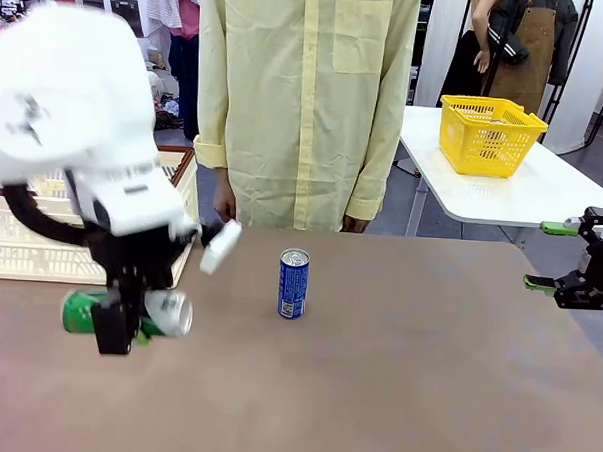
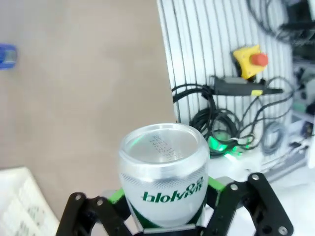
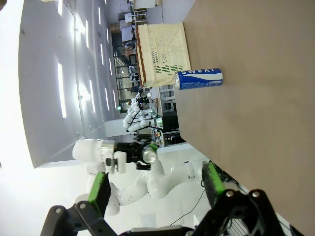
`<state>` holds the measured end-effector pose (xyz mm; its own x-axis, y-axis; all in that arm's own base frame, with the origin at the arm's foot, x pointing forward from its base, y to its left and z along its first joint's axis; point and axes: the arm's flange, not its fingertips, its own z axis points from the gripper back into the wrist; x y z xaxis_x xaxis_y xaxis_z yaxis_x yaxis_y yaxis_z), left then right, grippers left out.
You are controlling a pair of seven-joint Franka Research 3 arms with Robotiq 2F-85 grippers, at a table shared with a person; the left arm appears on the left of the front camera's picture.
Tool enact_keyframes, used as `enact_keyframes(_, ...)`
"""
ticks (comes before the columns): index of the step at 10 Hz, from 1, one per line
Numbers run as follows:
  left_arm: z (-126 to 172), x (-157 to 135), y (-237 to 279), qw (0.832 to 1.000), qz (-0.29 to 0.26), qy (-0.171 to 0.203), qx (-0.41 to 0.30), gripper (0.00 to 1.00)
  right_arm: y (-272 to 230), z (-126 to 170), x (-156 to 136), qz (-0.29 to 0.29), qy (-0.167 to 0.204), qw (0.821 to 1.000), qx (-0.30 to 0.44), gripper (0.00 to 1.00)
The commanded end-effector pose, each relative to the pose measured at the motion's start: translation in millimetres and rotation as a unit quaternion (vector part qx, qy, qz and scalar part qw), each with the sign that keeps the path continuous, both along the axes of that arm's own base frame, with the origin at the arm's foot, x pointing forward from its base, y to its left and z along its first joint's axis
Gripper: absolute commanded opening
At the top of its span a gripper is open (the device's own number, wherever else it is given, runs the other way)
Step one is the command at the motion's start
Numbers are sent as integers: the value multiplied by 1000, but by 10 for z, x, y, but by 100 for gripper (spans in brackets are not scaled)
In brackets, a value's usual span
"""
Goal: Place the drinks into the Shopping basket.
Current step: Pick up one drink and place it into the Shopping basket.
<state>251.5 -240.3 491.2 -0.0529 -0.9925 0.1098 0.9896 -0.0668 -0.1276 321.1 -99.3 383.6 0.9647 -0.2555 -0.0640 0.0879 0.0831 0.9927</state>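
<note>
From the front we're looking across the table (image 1: 394, 390) at the person (image 1: 305, 106) on the far side, the left arm (image 1: 76, 106) looming close at frame left. On the left wrist we're right up against the green can (image 2: 165, 177) at bottom centre, the blue can (image 2: 6, 55) a sliver at the left edge. The right wrist view, rolled sideways and farther back, shares that blue can upper centre, with the Shopping basket (image 3: 165, 56) above it.

left arm (image 1: 81, 106) hangs, jaws clamped; right arm (image 1: 594, 261) level, jaws spread wide.
</note>
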Motion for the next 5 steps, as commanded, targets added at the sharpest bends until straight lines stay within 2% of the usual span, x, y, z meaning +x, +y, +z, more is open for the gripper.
enact_keyframes(1,-12,-21,-1,992,98,-83,-14,0,9,37,10,-8,2,1000,4,100)
enact_keyframes(2,0,0,0,1000,0,0,0,0,9,37,10,-8,2,1000,4,100)
enact_keyframes(5,0,0,0,1000,0,0,0,0,9,37,10,-8,2,1000,4,100)
